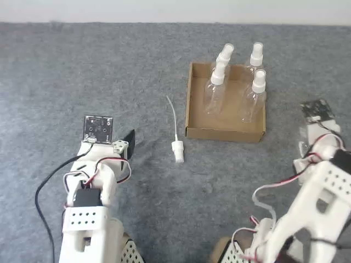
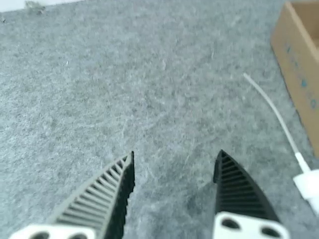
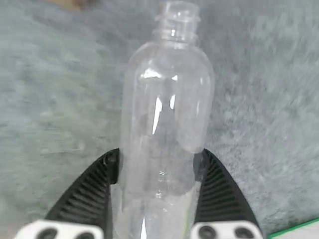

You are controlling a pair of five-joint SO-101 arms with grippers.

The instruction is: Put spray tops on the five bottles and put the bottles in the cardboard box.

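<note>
My right gripper (image 3: 158,157) is shut on a clear plastic bottle (image 3: 167,109) whose threaded neck is bare and open; it holds the lower body between both fingers, above the grey carpet. A loose white spray top (image 1: 177,150) with a long thin tube lies on the carpet just left of the cardboard box (image 1: 224,132). Several bottles (image 1: 215,90) with white spray tops stand inside the box. My left gripper (image 2: 175,164) is open and empty, low over the carpet, with the spray top (image 2: 308,181) and the box (image 2: 299,59) off to one side. In the high view the left gripper (image 1: 124,143) sits left of the spray top.
Grey carpet (image 1: 109,71) covers the whole table. The right arm (image 1: 323,175) stands at the right edge, below and right of the box. A black cable (image 1: 41,197) loops beside the left arm's base.
</note>
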